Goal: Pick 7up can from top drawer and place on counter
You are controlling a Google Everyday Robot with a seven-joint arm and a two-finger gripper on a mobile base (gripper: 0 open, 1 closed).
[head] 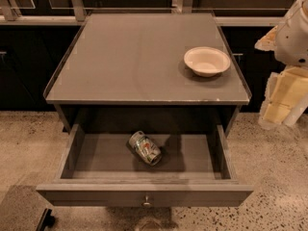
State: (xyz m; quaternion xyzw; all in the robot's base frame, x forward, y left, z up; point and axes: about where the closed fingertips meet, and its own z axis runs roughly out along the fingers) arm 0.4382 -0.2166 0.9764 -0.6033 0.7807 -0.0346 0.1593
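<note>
The top drawer [96,194] is pulled open toward me, its round knob [147,201] at the centre of the front panel. The 7up can [144,148] lies on its side on the drawer floor, slightly left of centre, silver with a green and red label. The counter [130,61] is the grey top of the cabinet above it. My gripper [281,105], white and pale yellow, hangs at the right edge of the view, beside the counter's front right corner, well apart from the can and above the drawer's level.
A white round bowl [207,60] stands on the counter near its right edge. Dark cabinets run along the back wall. Speckled floor surrounds the cabinet. A dark object [45,219] sits at the bottom left by the drawer front.
</note>
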